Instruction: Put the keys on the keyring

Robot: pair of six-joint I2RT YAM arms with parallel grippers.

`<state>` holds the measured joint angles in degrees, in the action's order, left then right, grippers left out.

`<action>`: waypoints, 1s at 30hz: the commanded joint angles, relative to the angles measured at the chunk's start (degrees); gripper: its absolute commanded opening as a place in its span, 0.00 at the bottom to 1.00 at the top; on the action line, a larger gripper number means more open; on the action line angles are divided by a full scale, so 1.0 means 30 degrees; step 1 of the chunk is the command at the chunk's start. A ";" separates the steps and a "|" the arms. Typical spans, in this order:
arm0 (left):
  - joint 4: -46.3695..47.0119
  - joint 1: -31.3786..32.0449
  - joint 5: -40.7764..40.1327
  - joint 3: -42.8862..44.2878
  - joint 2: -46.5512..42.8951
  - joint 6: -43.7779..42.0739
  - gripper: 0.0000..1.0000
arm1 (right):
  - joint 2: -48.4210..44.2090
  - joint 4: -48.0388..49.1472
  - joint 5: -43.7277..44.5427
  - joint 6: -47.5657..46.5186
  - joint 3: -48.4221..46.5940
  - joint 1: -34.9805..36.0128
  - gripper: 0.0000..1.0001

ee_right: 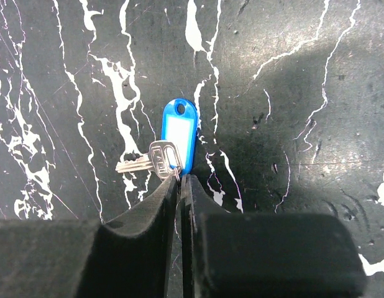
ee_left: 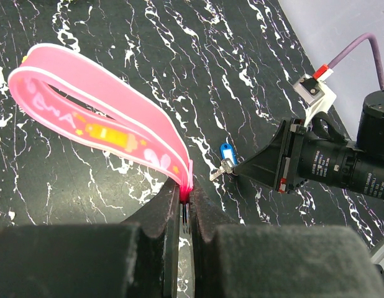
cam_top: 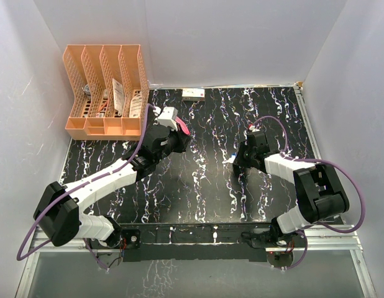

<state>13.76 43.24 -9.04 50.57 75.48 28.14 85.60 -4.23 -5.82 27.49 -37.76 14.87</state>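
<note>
The keyring's pink strap (ee_left: 99,124) loops up and left from my left gripper (ee_left: 186,194), which is shut on its red end, with the thin metal ring (ee_left: 186,216) pinched between the fingers. From above, the strap (cam_top: 182,129) shows at that gripper (cam_top: 178,139), left of centre. The keys, a blue-headed tag (ee_right: 179,131) and a silver key (ee_right: 150,160), lie flat on the black marbled table. My right gripper (ee_right: 182,177) has its jaws closed to a sliver on the small loop that joins them. In the left wrist view the keys (ee_left: 224,162) sit at the right gripper's tip (ee_left: 237,169).
An orange file organiser (cam_top: 105,93) stands at the back left with papers in it. A small white box (cam_top: 193,94) lies at the back edge. Purple cables (cam_top: 276,121) arc off both arms. White walls close in the table on three sides.
</note>
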 commanded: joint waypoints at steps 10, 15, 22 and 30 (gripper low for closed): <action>0.0382 0.0033 -0.0329 0.0465 -0.0083 -0.0034 0.00 | -0.3144 0.2023 -0.0312 -0.1902 0.0641 -0.0067 0.00; -0.0405 0.0029 -0.0721 0.1776 0.0494 -0.0018 0.00 | -0.5778 0.2690 -0.2108 -0.4364 0.0880 -0.0066 0.00; -0.1454 0.0029 -0.1412 0.3490 0.0825 0.0520 0.00 | -0.8710 0.6503 -0.6466 -0.6608 0.2777 -0.0008 0.00; -0.1975 0.0029 -0.1648 0.4120 0.0620 0.0637 0.00 | -0.9575 0.8118 -1.0732 -0.8607 0.3130 0.0065 0.00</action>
<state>9.23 43.24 -13.15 61.06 78.52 29.63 58.17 12.97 -28.95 6.83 -27.53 14.90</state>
